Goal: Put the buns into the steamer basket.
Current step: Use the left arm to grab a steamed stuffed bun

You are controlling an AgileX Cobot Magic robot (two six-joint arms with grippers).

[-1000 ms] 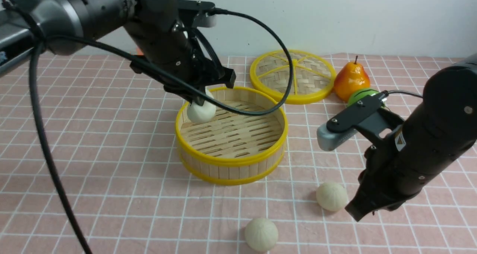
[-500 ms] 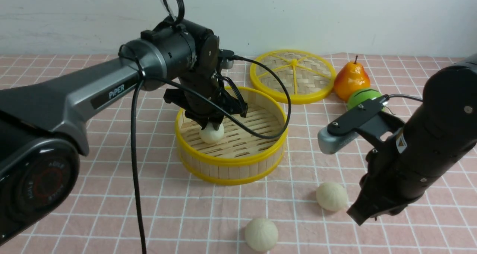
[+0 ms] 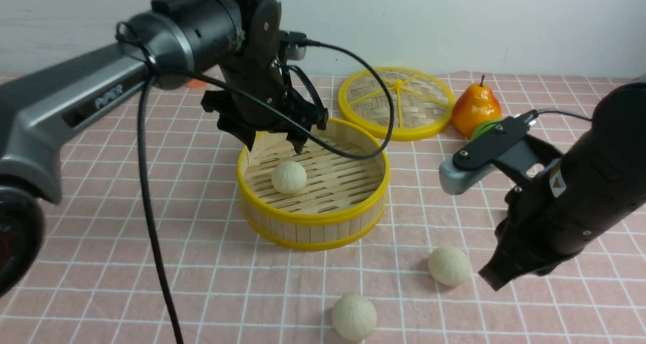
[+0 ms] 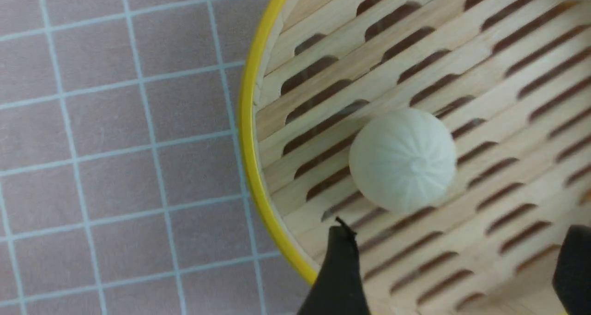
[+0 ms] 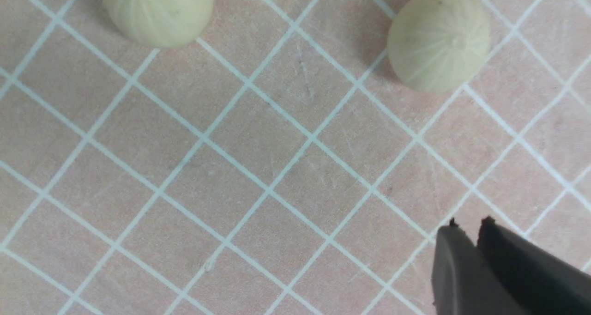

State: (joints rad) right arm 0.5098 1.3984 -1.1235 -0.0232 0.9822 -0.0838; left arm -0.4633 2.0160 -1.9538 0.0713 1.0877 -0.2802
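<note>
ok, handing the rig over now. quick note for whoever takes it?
Left gripper: open, empty, above the basket.
Right gripper: jaws nearly together, empty, raised near the right bun.
Done: one bun lies on the basket floor.
Left: right bun and front bun are on the cloth in front of the basket; both go in.

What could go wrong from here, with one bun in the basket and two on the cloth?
The right gripper sits beside the nearer bun with its jaws almost together; descending like that, it may nudge the round bun into rolling rather than grasp it. The left arm's cable hangs above the steamer basket, so moving lower might snag and shift the basket, likely rolling the loose bun inside.
</note>
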